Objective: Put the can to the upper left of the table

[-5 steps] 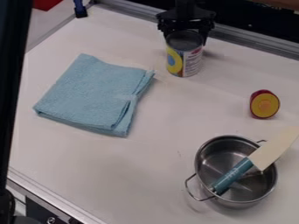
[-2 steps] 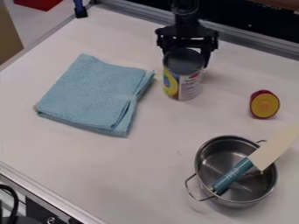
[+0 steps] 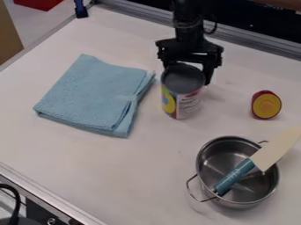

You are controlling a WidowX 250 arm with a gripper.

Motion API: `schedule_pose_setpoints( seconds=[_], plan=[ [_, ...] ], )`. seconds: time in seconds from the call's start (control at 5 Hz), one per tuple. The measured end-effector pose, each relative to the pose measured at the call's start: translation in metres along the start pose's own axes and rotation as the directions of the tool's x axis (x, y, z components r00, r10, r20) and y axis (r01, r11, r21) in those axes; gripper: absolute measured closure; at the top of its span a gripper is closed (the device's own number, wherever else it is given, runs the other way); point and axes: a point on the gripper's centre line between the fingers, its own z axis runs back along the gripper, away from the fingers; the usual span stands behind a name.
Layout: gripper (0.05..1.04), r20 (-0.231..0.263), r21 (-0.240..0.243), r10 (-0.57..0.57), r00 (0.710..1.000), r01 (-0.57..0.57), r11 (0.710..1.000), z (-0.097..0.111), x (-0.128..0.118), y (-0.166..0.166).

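Your gripper (image 3: 186, 78) hangs in from 12 o'clock, a little right of the view's midline, tips pointing down. Fingers part-way open, set apart by the width of the can (image 3: 181, 97), one either side of its upper end; you have it clasped. Can upright, grey end up, label of yellow, blue and white facing you, 2 o'clock from mid-view. Can't tell whether its base touches the white surface (image 3: 129, 171). Folded light-blue cloth (image 3: 91, 96) lies at 9 o'clock from your can, its near corner just beside the can in view. At 3 o'clock from the can, well apart: a halved fruit (image 3: 266, 105), dark red skin, yellow-orange cut face. At 5 o'clock: a steel pot (image 3: 203, 165), upright, wire handles at its own 8 and 1 o'clock. A knife (image 3: 273, 151) slants across it, teal grip inside the pot, cream blade out past the rim, aimed between 1 and 2. Far off at 11 o'clock, by the surface's corner, you have a blue-and-black clamp (image 3: 81, 9).
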Motion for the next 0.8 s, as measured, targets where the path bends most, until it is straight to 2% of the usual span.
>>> schedule_pose_setpoints(
  seconds=[0.4, 0.8],
  plan=[
    [0.085, -0.032, -0.004, -0.083, 0.996, 0.083, 0.997, 0.007, -0.034, 0.011],
    [0.085, -0.069, -0.042, -0.148, 0.987, 0.146, 0.988, 0.015, -0.077, 0.021]
  ],
)
